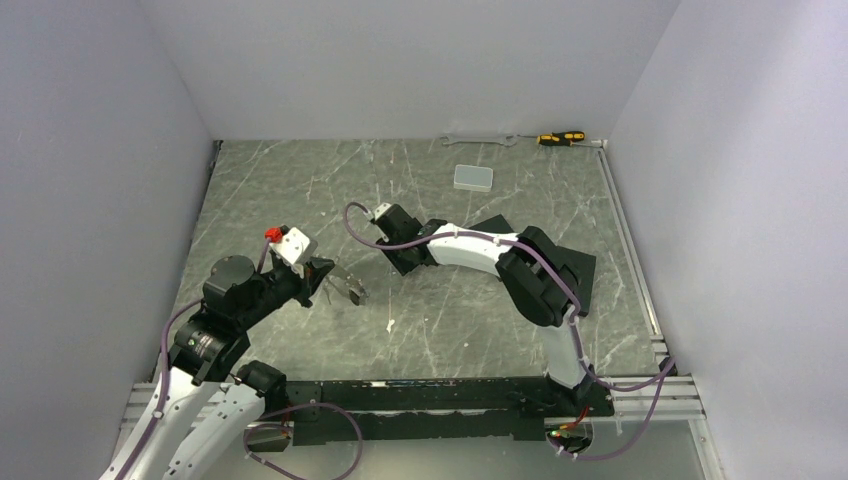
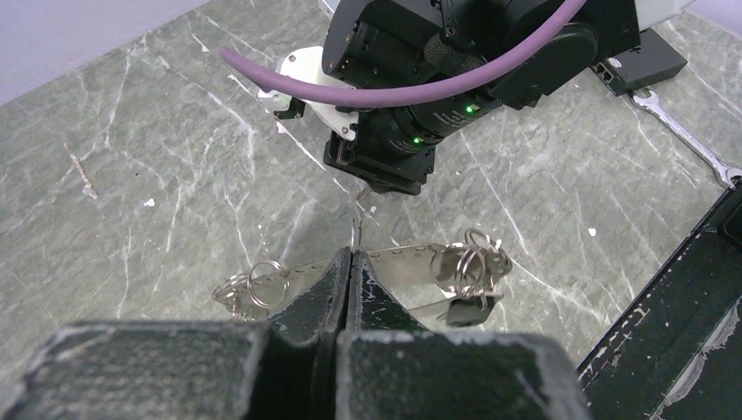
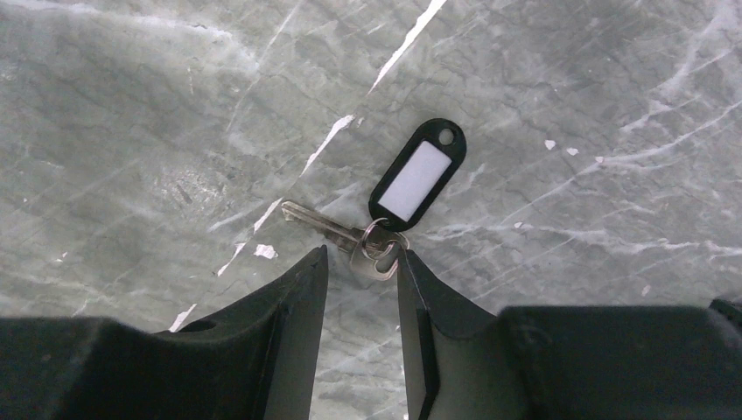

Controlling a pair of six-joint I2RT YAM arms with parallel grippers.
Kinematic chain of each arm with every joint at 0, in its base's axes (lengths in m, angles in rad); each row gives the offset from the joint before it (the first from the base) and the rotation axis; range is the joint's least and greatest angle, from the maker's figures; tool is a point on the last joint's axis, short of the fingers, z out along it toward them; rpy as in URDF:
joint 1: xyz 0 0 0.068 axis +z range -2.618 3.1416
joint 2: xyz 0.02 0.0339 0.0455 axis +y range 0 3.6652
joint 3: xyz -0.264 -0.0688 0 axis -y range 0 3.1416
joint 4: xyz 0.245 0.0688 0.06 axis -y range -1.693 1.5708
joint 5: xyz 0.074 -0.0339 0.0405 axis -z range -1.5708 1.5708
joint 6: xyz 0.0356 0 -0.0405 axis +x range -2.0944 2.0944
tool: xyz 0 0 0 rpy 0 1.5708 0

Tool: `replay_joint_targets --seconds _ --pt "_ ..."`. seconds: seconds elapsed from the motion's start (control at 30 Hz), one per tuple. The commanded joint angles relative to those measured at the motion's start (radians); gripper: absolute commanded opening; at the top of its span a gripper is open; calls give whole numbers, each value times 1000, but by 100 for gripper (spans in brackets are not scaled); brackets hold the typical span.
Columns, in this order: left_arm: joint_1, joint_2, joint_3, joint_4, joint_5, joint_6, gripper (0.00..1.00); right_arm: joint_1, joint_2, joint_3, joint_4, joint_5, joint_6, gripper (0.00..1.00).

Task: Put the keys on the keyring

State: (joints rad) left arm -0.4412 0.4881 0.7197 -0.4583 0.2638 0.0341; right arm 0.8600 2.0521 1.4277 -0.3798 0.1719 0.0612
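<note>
In the left wrist view my left gripper (image 2: 353, 255) is shut on the keyring (image 2: 356, 229), a thin silvery wire sticking out between the fingertips. A small split ring (image 2: 267, 282) hangs to its left and a cluster of rings with a dark tag (image 2: 477, 267) to its right. Just beyond, the right arm's wrist points down at the table. In the right wrist view a silvery key (image 3: 337, 231) with a black-framed white-label tag (image 3: 418, 179) lies flat on the table. My right gripper (image 3: 363, 258) stands open over it, the key's head between the fingertips and touching the right one.
A silver spanner (image 1: 480, 140) and a yellow-handled screwdriver (image 1: 560, 137) lie along the back wall. A small white box (image 1: 473, 178) sits in front of them. A black plate (image 1: 575, 265) lies under the right arm. White walls close in three sides.
</note>
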Motion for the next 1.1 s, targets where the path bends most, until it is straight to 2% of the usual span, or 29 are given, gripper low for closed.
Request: replay_joint_targets --seconds 0.0,0.37,0.57,1.07 --pt "-1 -9 38 45 -8 20 0 -2 5 43 10 61 -19 38" --pt "-1 -6 37 50 -7 21 0 -1 10 48 32 58 -23 36" --pt "-1 -8 35 49 -9 21 0 -2 40 51 38 63 -23 31" --pt "0 -8 34 51 -8 21 0 -1 8 40 23 82 -38 0"
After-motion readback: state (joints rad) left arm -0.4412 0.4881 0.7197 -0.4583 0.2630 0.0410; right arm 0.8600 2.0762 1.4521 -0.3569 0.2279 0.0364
